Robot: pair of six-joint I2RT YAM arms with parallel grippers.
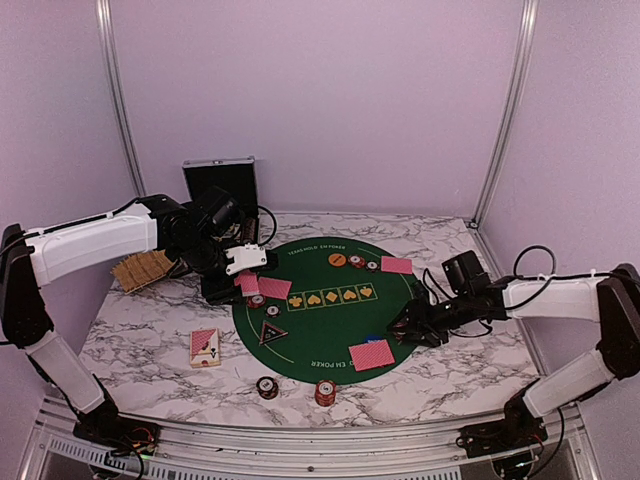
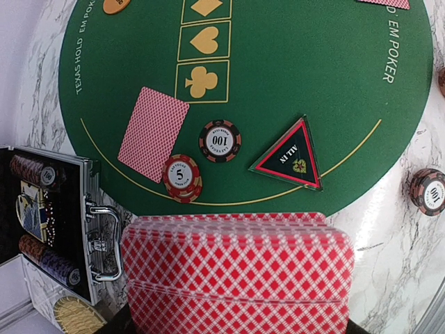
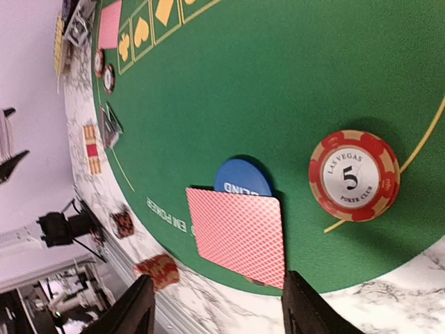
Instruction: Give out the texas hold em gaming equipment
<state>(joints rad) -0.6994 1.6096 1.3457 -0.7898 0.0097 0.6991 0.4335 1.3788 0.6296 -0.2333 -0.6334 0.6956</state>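
My left gripper (image 1: 246, 272) is shut on a stack of red-backed cards (image 2: 236, 271), held above the mat's left edge; its fingers are hidden behind the cards. Below it on the green mat (image 2: 292, 76) lie one card (image 2: 153, 133), a 100 chip (image 2: 220, 140), a red 5 chip (image 2: 181, 177) and the black triangular button (image 2: 288, 156). My right gripper (image 3: 222, 313) is open and empty over the mat's right front edge. Just ahead of it a card (image 3: 240, 233) partly covers the blue button (image 3: 242, 177), with a red 5 chip (image 3: 354, 175) beside them.
The open silver case (image 2: 49, 223) with chips stands left of the mat, its lid (image 1: 220, 185) upright at the back. A card pile (image 1: 205, 347) and two chip stacks (image 1: 267, 386) (image 1: 325, 392) sit on the marble in front. An orange button (image 1: 338, 259) and another card (image 1: 397, 265) lie at the mat's far side.
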